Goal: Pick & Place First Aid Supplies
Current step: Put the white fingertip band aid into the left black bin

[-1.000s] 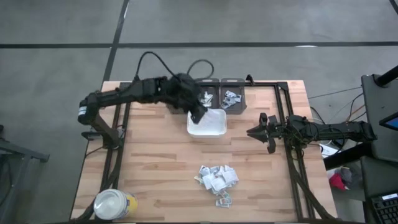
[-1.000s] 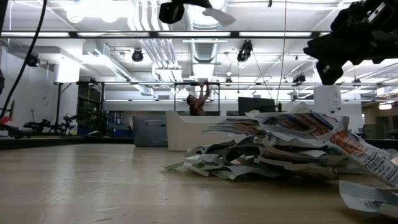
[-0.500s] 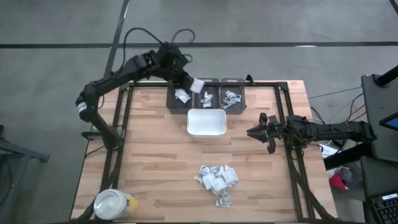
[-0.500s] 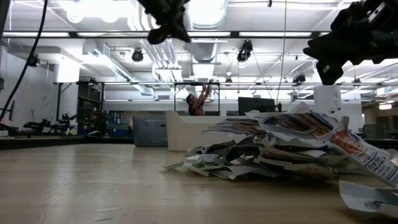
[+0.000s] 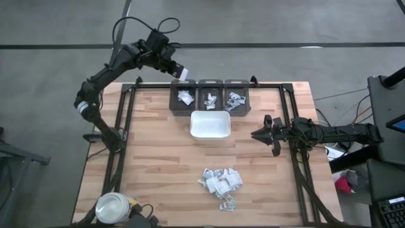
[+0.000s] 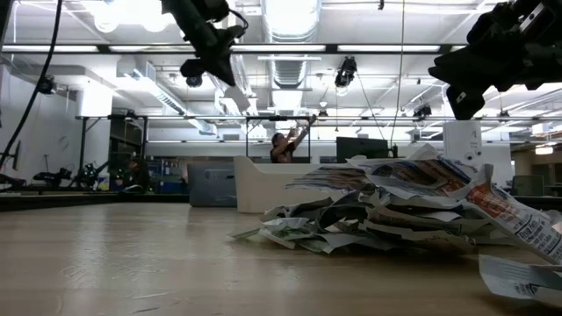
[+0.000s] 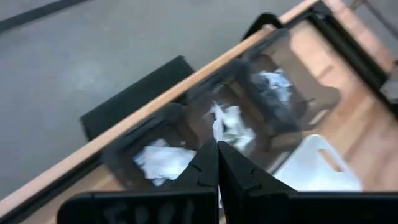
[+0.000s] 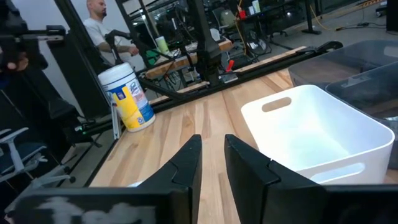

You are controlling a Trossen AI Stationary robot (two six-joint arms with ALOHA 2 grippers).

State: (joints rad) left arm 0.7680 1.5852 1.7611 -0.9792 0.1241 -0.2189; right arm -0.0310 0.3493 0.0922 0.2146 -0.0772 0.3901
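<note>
The first aid supplies lie in a loose pile [image 5: 220,182] on the near middle of the table, and the same pile [image 6: 395,206] fills the low view. My left gripper [image 5: 179,69] hangs high over the table's far edge, just beyond the leftmost dark bin [image 5: 183,97], shut on one white packet [image 5: 185,74]. The white tray [image 5: 210,124] stands in front of the bins. My right gripper [image 5: 255,134] waits level at the table's right side, pointing at the tray, fingers slightly apart with nothing between them. My left gripper pinches the white packet between its two shut fingers, which slant downward. The packet [image 6: 237,96] sticks out past the fingertips and hangs below them, clear of table and bins. In the left wrist view it shows edge-on as a thin white strip [image 7: 216,127].
Three dark bins [image 5: 210,96] with a few packets stand in a row at the far edge. A yellow jar with a white lid [image 5: 115,208] sits at the near left corner. Dark frame rails [image 5: 294,126] run along both sides. A person [image 6: 285,145] stands in the room behind.
My left gripper has swung from above the tray's left edge toward the table's far left, passing over the bins, and now hangs over the far edge. The white packet has stayed between its shut fingers and travelled with it.
</note>
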